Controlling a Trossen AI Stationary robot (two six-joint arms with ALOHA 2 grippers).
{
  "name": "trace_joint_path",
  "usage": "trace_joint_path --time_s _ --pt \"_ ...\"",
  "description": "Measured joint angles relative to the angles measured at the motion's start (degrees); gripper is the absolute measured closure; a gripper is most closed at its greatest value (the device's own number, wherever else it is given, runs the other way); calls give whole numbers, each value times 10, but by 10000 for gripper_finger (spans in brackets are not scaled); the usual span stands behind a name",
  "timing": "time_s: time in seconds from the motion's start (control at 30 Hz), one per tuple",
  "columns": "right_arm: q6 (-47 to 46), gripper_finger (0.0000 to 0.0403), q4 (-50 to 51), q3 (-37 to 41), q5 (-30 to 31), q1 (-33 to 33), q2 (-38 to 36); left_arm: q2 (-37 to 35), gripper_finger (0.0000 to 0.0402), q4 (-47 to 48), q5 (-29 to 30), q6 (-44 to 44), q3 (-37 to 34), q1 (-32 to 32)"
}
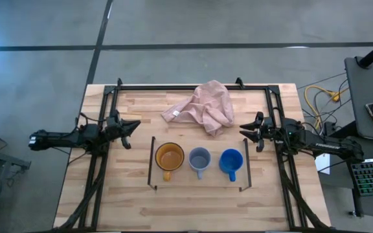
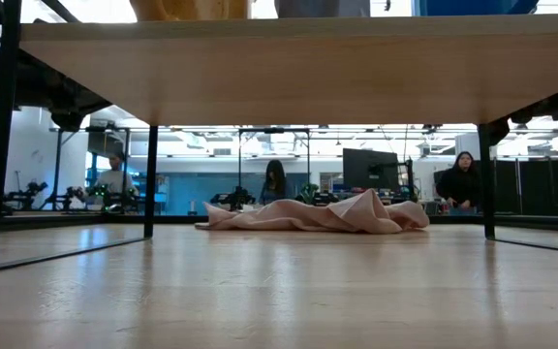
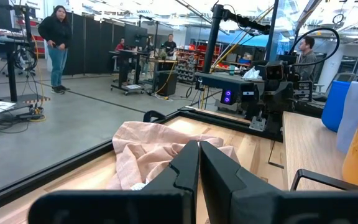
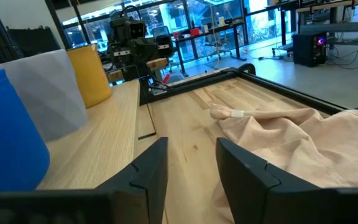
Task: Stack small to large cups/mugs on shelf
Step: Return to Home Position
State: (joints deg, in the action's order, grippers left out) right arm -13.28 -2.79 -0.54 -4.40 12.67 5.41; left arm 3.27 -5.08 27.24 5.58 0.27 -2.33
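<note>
Both arms are pulled out to the table's sides, facing each other across the black-framed light wooden tabletop (image 1: pixel 109 194). The left gripper (image 1: pixel 132 125) hangs at its edge with its jaws pressed together, and its own wrist view shows the two dark fingers (image 3: pixel 185 171) meeting in a thin seam. Across from it, the right gripper (image 1: pixel 245 131) hangs with its jaws apart, bare wood showing between the fingers (image 4: pixel 149 169) in its wrist view.

Between the two sets of jaws, and a little to one side of the line joining them, lies the flat light wooden shelf with thin black end rails (image 1: pixel 186 180). All three mugs stand on it in a row. The wide yellow-orange handled mug (image 1: pixel 169 157) is nearest the left jaws, and the bright blue handled mug (image 1: pixel 230 161) is nearest the right jaws. The smaller grey handled mug (image 1: pixel 199 158) sits between them. Each is upright and close to its neighbour, and neither gripper touches any of them.

On the other side of that line, ahead of both sets of jaws, the crumpled pink cloth (image 1: pixel 204 107) lies on the tabletop, clear of the shelf.

Beyond the table, people (image 2: pixel 461 181) stand in the room.
</note>
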Motion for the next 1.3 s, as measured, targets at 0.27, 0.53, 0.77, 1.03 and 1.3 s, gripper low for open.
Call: trace_joint_path --time_s 0.27,0.53,0.77,1.03,1.3 --pt "0 272 0 0 0 0 0 0 402 0 0 0 0 0" --pt "0 277 0 0 0 0 0 0 402 0 0 0 0 0" --pt "0 270 0 0 0 0 0 0 402 0 0 0 0 0" --pt "0 277 0 0 0 0 0 0 402 0 0 0 0 0" --pt "0 280 0 0 0 0 0 0 402 0 0 0 0 0"
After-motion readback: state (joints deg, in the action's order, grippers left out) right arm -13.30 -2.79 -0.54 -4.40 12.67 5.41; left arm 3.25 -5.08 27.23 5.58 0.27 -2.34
